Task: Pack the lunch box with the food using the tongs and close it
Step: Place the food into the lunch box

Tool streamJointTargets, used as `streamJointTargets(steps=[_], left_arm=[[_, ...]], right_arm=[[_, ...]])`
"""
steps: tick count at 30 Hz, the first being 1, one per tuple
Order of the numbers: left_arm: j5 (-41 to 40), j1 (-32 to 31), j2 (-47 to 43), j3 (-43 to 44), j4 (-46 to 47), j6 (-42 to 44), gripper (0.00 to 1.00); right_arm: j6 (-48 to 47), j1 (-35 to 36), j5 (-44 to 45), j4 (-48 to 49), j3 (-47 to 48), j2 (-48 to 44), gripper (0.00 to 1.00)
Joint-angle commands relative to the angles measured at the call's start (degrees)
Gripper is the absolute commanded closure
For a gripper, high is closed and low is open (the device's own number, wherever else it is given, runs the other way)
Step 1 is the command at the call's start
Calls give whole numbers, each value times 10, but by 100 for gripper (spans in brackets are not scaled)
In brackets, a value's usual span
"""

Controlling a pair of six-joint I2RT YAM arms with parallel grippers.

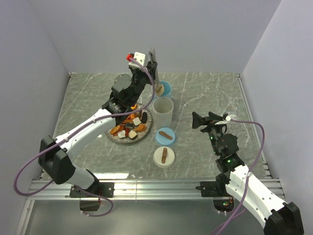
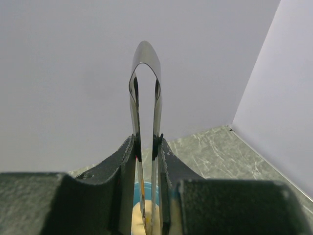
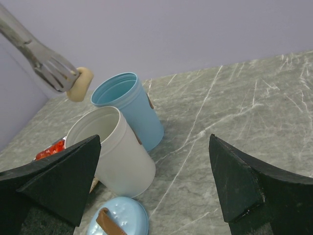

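Observation:
My left gripper (image 1: 148,72) (image 2: 146,147) is shut on the grey metal tongs (image 1: 154,68) (image 2: 145,63), which stand with their joined end up. The tong tips (image 3: 56,74) pinch a pale bite-size piece of food (image 3: 80,84) just above the rim of the open blue lunch box cup (image 1: 164,88) (image 3: 128,105). An open white cup (image 1: 163,111) (image 3: 113,152) stands next to it. More food lies on the speckled plate (image 1: 117,138). My right gripper (image 1: 199,120) (image 3: 155,139) hangs open and empty to the right of the cups.
A blue lid (image 1: 166,136) (image 3: 117,220) and a white lid (image 1: 164,156), each with a brown strip handle, lie in front of the white cup. Walls close the table at the back and both sides.

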Motion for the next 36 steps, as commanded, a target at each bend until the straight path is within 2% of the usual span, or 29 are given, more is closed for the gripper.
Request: streamJointTargets(steps=[1, 12, 16, 20, 21, 25, 31, 36], left_arm=[[15, -1, 27, 51, 46, 21, 82], [3, 1, 122, 140, 46, 60, 81], [-8, 1, 134, 145, 54, 63, 73], [-14, 1, 137, 143, 61, 62, 58], [-15, 2, 137, 144, 60, 63, 57], [-16, 4, 138, 144, 60, 63, 57], [-27, 4, 114, 118, 66, 73, 63], [-76, 5, 19, 37, 73, 94, 64]], right_arm=[[-7, -5, 1, 23, -2, -2, 2], [-7, -4, -2, 24, -2, 1, 2], [-8, -4, -3, 25, -2, 2, 2], [-7, -5, -3, 25, -2, 2, 2], [-6, -4, -3, 25, -2, 2, 2], [-7, -4, -4, 24, -3, 2, 2], [-8, -5, -3, 25, -2, 5, 2], [-8, -4, -3, 27, -2, 2, 2]])
